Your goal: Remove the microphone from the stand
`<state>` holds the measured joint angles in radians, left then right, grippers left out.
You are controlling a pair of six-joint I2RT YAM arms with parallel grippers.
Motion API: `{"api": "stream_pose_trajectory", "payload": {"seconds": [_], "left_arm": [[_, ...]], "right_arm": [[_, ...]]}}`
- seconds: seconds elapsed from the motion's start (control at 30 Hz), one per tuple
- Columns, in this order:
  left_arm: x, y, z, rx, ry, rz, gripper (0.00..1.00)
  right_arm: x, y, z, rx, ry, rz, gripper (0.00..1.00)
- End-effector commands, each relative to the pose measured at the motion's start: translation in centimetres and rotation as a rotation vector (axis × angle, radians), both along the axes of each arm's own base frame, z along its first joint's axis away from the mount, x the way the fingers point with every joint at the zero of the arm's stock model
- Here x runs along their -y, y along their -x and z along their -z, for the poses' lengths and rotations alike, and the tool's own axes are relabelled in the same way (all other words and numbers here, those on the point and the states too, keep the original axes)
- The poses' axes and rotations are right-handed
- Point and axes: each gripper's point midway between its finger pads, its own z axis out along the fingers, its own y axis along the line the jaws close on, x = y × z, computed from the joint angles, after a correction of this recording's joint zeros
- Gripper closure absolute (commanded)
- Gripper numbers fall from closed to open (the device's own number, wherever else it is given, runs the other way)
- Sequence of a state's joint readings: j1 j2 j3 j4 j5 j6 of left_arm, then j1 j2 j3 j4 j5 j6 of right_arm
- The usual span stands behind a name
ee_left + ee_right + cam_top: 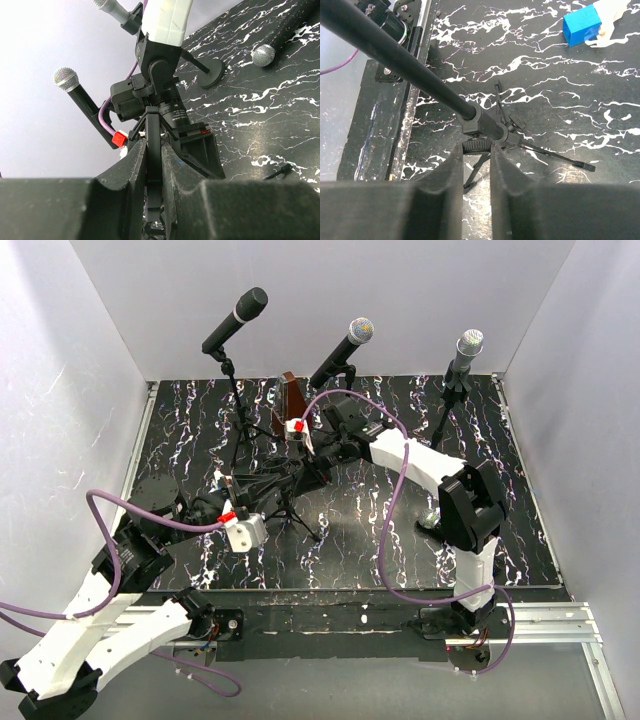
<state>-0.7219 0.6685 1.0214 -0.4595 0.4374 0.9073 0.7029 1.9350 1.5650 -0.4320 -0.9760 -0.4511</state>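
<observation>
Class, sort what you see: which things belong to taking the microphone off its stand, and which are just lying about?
In the job: loose microphone lying flat, stand, left gripper, right gripper.
Lying about: left microphone, right microphone, middle microphone.

I see table [520,490] black with white marble veining, walls [400,290] white. Left mic [235,320] all black; middle mic [342,352] black with silver grille; right mic [463,355] grey-silver. Stand [482,126] black. Cables [395,490] purple. Arms [420,462] white with black joints, red tabs [228,517]. Block [582,24] blue.
</observation>
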Motion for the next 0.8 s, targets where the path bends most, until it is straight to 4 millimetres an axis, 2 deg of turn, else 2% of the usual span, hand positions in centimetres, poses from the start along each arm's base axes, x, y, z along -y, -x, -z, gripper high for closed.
{"api": "stream_pose_trajectory", "payload": {"seconds": [0.0,0.03,0.1,0.2,0.27,0.37,0.4,0.53,0.63,0.7,0.73,0.77], "left_arm": [[-0.3,-0.1,0.1,-0.003,-0.012,-0.014,1.0],[-0.4,-0.3,0.1,0.002,-0.015,-0.026,1.0],[-0.7,-0.7,-0.1,0.016,-0.01,-0.054,1.0],[-1.0,-1.0,-0.5,0.013,0.005,-0.079,1.0],[-1.0,-1.1,-0.6,-0.004,0.018,-0.088,1.0],[-0.9,-1.2,-0.4,-0.02,0.023,-0.089,1.0],[-0.8,-1.2,-0.4,-0.016,0.022,-0.086,1.0],[-0.7,-1.1,-0.4,-0.021,0.028,-0.078,1.0],[-0.7,-1.1,-0.3,-0.024,0.028,-0.078,1.0],[-0.7,-1.0,-0.5,-0.023,0.03,-0.077,1.0],[-0.7,-1.0,-0.4,-0.021,0.03,-0.078,1.0],[-0.7,-1.0,-0.4,-0.023,0.03,-0.077,1.0]], "right_arm": [[-0.4,0.4,-1.1,0.02,-0.027,-0.015,0.89],[-0.5,0.2,-1.0,0.03,-0.02,0.003,0.97],[-0.2,0.1,-0.6,0.094,-0.029,0.042,0.99],[-0.8,-1.0,-1.4,0.385,-0.138,0.101,0.99],[-0.6,-0.9,-1.4,0.613,-0.198,0.11,0.99],[-1.0,-0.5,-3.3,1.035,-0.369,0.12,0.99],[-1.1,-0.1,-3.0,1.134,-0.397,0.103,0.99],[-1.6,-0.3,-3.6,1.47,-0.501,0.076,0.99],[-1.7,0.5,-3.9,1.715,-0.634,0.067,0.99],[-1.4,0.9,-4.4,1.789,-0.701,0.089,0.99],[-1.3,1.0,-4.5,1.783,-0.708,0.098,0.85],[-1.1,1.2,-4.4,1.758,-0.7,0.097,0.67]]}}
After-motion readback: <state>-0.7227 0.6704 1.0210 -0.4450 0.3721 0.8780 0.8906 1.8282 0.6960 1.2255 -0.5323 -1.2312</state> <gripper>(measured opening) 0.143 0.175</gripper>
